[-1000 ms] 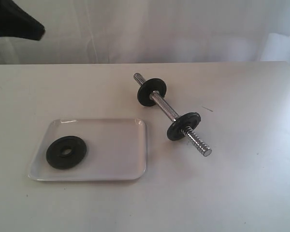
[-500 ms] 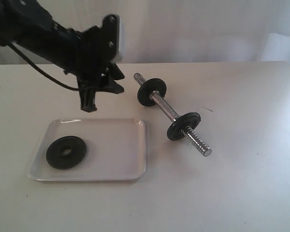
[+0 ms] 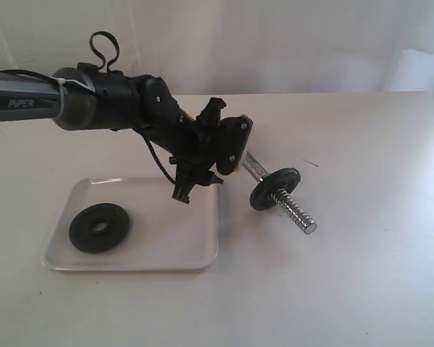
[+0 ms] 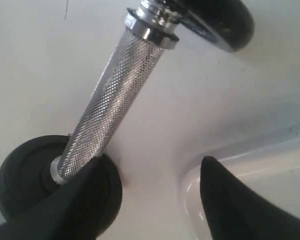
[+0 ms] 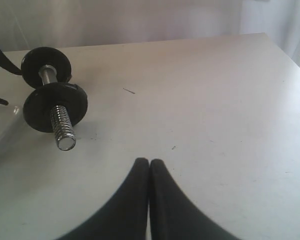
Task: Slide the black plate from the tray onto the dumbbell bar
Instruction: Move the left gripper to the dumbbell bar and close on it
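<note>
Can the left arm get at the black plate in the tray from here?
Probably yes: the black plate lies uncovered in the tray, and the left gripper hangs open by the tray's corner, nothing between.

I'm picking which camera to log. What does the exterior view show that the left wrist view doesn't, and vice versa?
Only the exterior view shows the black plate lying flat in the tray, and the dumbbell bar's free threaded end. Only the left wrist view shows the knurled grip close up between one mounted disc and a second disc; in the exterior view the left gripper hides one. Both show the bar, a tray corner and the open left gripper.
</note>
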You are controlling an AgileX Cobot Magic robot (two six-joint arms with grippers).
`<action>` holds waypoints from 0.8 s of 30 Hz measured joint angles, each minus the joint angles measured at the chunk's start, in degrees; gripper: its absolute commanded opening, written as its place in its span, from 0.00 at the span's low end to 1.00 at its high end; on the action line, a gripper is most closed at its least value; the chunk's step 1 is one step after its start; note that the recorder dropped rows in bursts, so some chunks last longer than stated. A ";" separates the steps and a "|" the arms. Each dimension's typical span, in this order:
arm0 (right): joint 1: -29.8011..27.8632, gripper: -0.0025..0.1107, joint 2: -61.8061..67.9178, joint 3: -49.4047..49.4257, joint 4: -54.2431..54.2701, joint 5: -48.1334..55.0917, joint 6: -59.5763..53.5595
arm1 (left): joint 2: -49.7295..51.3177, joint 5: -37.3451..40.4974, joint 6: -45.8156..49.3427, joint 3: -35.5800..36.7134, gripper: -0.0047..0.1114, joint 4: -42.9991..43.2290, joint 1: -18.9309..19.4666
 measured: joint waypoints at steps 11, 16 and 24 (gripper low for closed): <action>0.00 0.02 0.00 0.00 0.00 0.00 0.00 | 7.10 -0.39 1.38 -8.14 0.56 3.50 -0.05; 0.00 0.02 0.00 0.00 0.00 0.00 0.00 | 8.60 -0.62 5.30 -8.62 0.56 3.61 -0.05; 0.00 0.02 0.00 0.00 0.00 0.00 0.00 | 10.55 -1.74 7.89 -10.65 0.56 3.61 -0.13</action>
